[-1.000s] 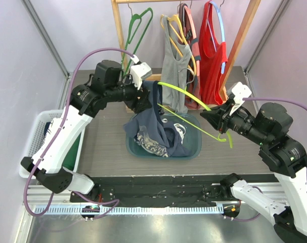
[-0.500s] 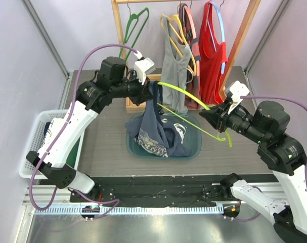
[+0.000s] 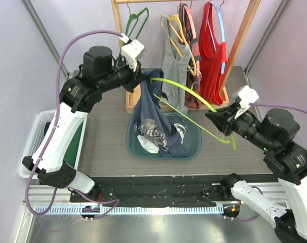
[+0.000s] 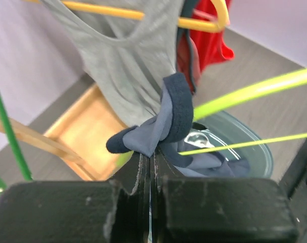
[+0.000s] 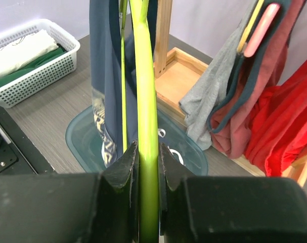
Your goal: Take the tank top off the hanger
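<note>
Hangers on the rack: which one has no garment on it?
The green hanger, leftmost on the rack, hangs bare. The yellow hanger carries a grey top and the blue hanger a red top.

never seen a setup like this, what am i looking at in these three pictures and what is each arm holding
This is a two-armed robot bolted to the near edge of a table. The wide picture comes from a fixed camera above and behind the arms. The other two come from a small camera on each wrist, so each hand's own fingers show at the bottom. The left hand is shut on a strap of a navy tank top, whose lower part lies in a teal tub. The right hand grips the lime green hanger that the top hangs on. A white basket of folded clothes sits at the left, and a wooden rack at the back holds more tops.
</note>
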